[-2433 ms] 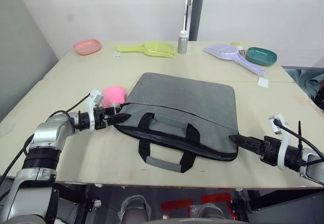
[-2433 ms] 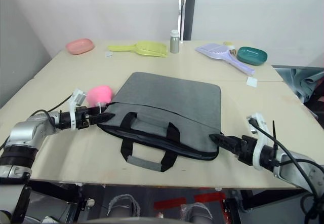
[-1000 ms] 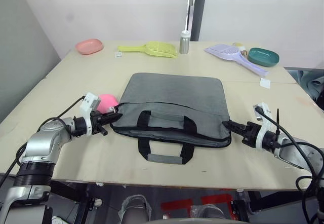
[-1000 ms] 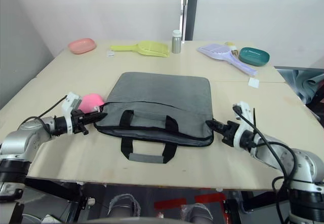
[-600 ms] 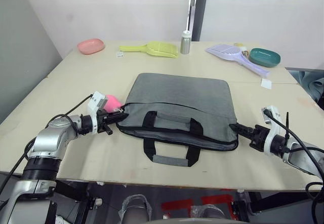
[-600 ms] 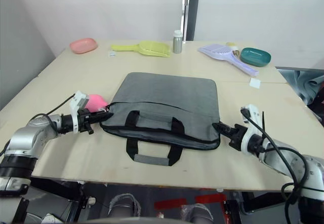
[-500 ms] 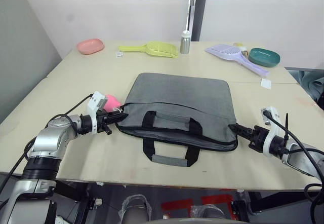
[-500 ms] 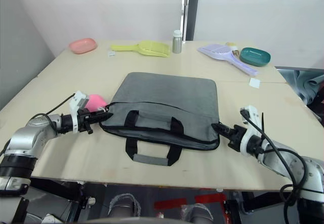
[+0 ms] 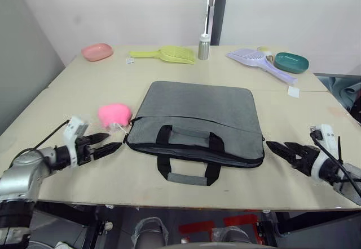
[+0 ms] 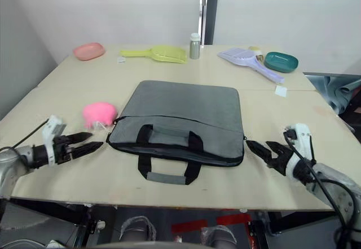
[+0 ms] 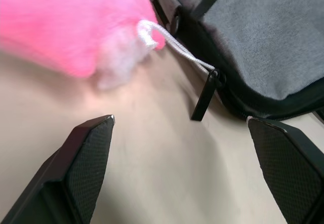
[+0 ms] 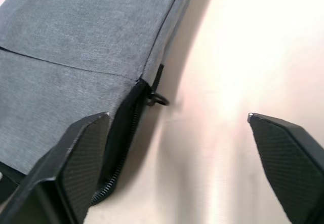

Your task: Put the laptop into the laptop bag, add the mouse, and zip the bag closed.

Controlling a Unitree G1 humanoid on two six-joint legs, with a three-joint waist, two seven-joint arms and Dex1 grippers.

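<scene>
The grey laptop bag (image 9: 197,122) lies flat mid-table, black handles toward me, and its zipper looks shut along the near edge. Its pink fluffy ball (image 9: 114,114) rests on the table at the bag's left corner, tied by a white cord to the black zipper pull (image 11: 205,95). My left gripper (image 9: 114,141) is open, a short way left of that corner, touching nothing. A little right of the bag's right corner, my right gripper (image 9: 276,144) is open too, facing the zipper end (image 12: 156,93). The laptop and the mouse are out of view.
Along the far edge stand a pink dish (image 9: 97,51), a yellow scoop (image 9: 163,53), a metal bottle (image 9: 203,46), a lilac scoop (image 9: 259,62) and a teal dish (image 9: 291,62). A white paper scrap (image 9: 293,91) lies at the right.
Both grippers have opened and drawn back from the bag's two corners. The pink ball, earlier partly behind the left fingers, now lies free on the table.
</scene>
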